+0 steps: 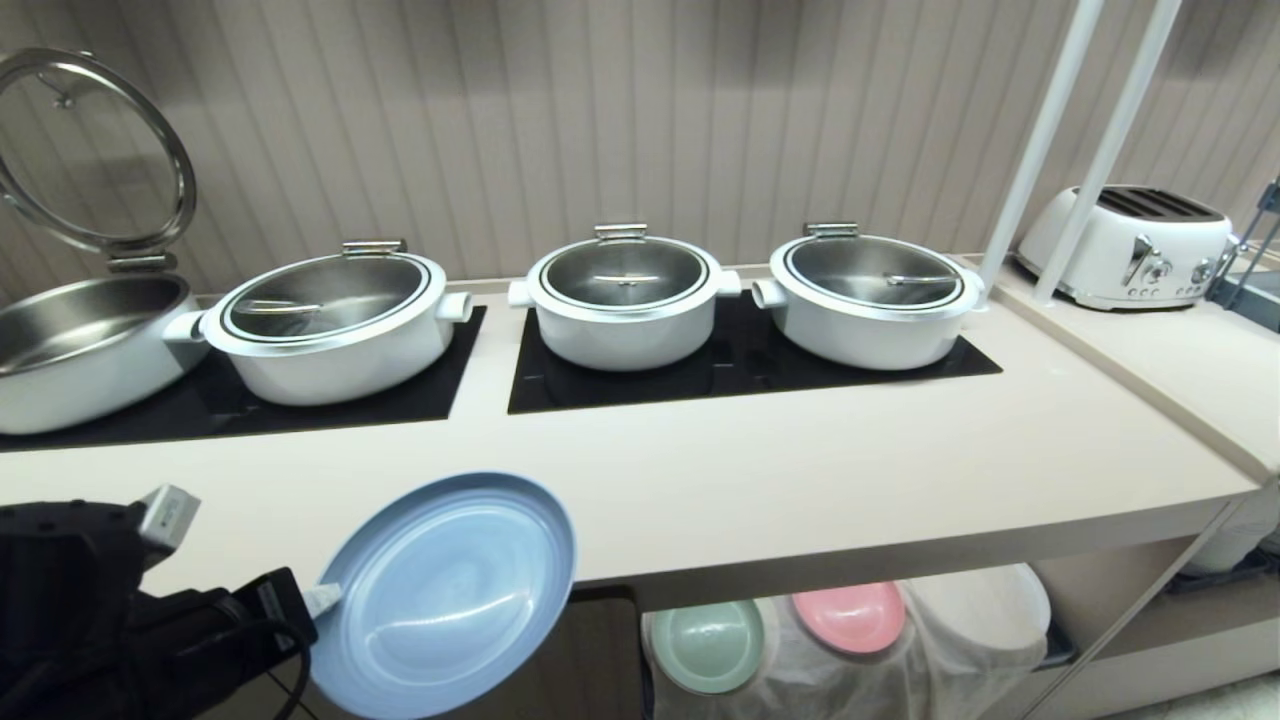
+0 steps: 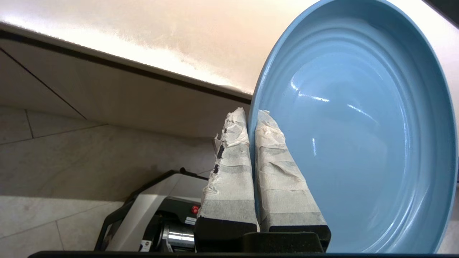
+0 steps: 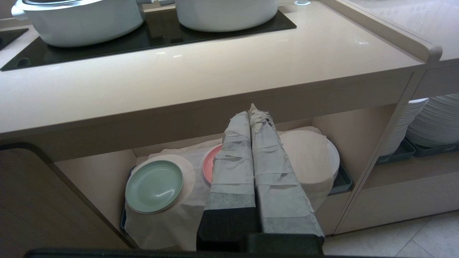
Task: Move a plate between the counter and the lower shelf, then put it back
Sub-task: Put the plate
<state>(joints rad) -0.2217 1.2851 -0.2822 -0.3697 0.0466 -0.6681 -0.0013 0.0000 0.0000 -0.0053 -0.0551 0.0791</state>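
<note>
I hold the round light-blue glossy plate [image 1: 445, 595] by its rim with the left end effector [image 1: 322, 598], whose taped fingers [image 2: 278, 172] are pressed together on the edge, one on each face. The plate hangs tilted, face toward the head camera, in front of the thick front edge of the long beige tabletop [image 1: 800, 470] and clear of its surface; an edge pinch suits a thin disc that offers no other purchase. Below that tabletop, the lower shelf [image 3: 96, 179] holds a mint-green plate [image 3: 154, 186] and a pink plate [image 3: 209, 166] on a draped white cloth [image 3: 172, 222]. The right end effector [image 3: 252, 114] is parked facing that shelf, fingers pressed together, empty. I judge the plate to be mid-transfer.
</note>
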